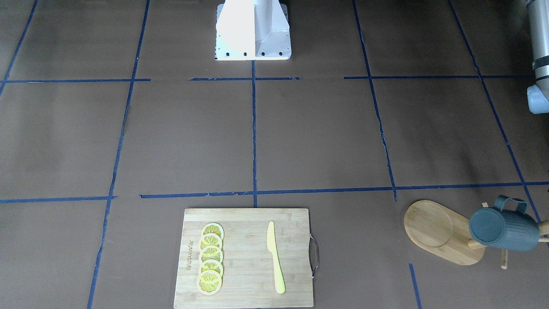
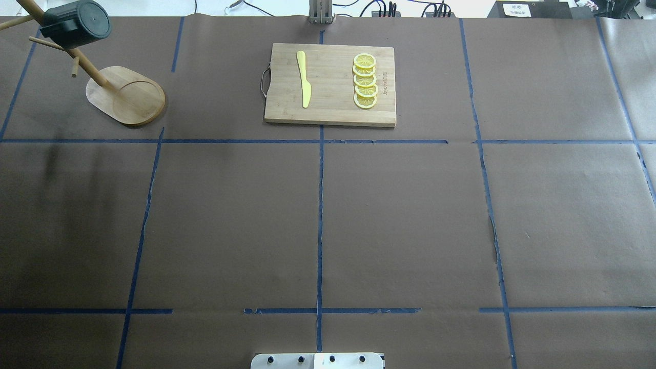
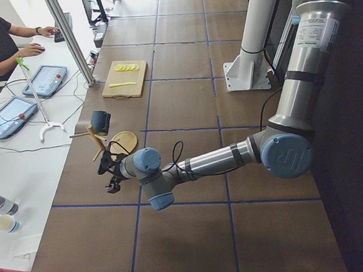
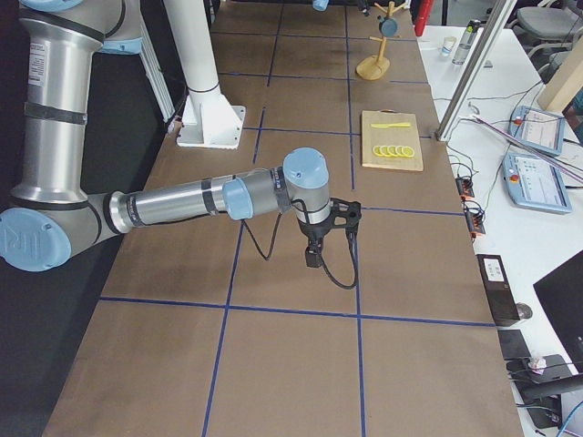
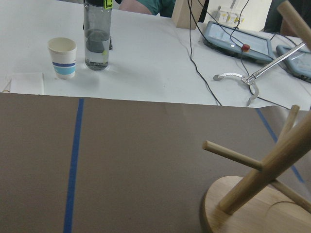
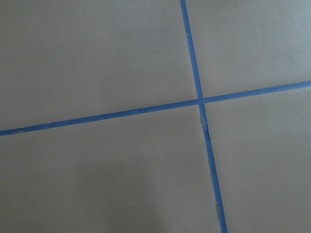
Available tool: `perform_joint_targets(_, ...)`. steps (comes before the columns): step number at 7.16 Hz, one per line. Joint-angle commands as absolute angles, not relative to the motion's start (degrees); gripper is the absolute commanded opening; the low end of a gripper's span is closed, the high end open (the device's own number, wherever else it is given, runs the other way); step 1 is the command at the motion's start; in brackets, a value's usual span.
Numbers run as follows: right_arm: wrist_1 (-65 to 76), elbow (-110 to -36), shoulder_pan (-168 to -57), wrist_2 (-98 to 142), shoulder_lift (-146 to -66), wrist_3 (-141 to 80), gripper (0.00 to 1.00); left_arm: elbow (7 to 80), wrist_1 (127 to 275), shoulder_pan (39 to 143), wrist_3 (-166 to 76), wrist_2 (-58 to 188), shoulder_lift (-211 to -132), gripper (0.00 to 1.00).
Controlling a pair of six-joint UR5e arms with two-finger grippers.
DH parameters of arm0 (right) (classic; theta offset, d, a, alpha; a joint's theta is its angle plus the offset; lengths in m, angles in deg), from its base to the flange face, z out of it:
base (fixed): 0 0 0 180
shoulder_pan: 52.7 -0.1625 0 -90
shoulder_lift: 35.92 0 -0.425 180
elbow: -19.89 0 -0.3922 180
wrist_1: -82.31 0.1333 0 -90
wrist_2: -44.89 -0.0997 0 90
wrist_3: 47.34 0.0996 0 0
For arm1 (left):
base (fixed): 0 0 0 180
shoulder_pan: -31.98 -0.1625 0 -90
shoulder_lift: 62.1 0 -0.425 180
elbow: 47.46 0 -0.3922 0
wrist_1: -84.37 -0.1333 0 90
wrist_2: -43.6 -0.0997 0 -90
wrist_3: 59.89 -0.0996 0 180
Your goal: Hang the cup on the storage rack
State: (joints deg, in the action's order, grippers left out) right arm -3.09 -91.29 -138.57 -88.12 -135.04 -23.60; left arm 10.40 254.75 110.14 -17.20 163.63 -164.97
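The dark teal-grey cup (image 1: pixel 504 229) hangs with a peg of the bamboo storage rack (image 1: pixel 433 227) inside its mouth, tipped sideways above the oval base. It shows at the far left in the overhead view (image 2: pixel 77 23), on the rack (image 2: pixel 128 97). My left gripper (image 3: pixel 112 175) hovers low near the rack (image 3: pixel 124 140), apart from the cup (image 3: pixel 99 122); it is open. The left wrist view shows the rack's post and pegs (image 5: pixel 262 179) but no fingers. My right gripper (image 4: pixel 314 258) hangs over bare table; it is open.
A bamboo cutting board (image 1: pixel 248 279) holds lemon slices (image 1: pixel 210 257) and a yellow knife (image 1: pixel 274 257). The robot base (image 1: pixel 253 30) stands mid-table. A paper cup (image 5: pixel 62 58) and a water bottle (image 5: pixel 97 36) stand on the white side table beyond the edge.
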Motion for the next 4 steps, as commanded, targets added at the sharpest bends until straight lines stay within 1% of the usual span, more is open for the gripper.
perform_joint_targets(1, -2.9, -86.1, -138.6, -88.4, -132.9, -27.5, 1.0, 10.6, 241.2, 114.2, -27.3, 169.3, -165.3, 1.0)
perform_joint_targets(2, -3.2, -84.9, -138.7, -88.3, -131.9, -29.2, 1.0, 10.7, 233.2, 117.2, -32.2, 175.7, -165.9, 1.0)
perform_joint_targets(3, -3.1, -83.3, -138.7, -88.2, -131.9, -29.7, 1.0, 12.1, 225.9, 117.8, -37.3, 178.9, -165.9, 1.0)
perform_joint_targets(4, -3.3, -82.5, -138.7, -88.3, -132.2, -32.3, 1.0, 14.8, 218.7, 118.5, -40.1, 182.5, -165.8, 1.0)
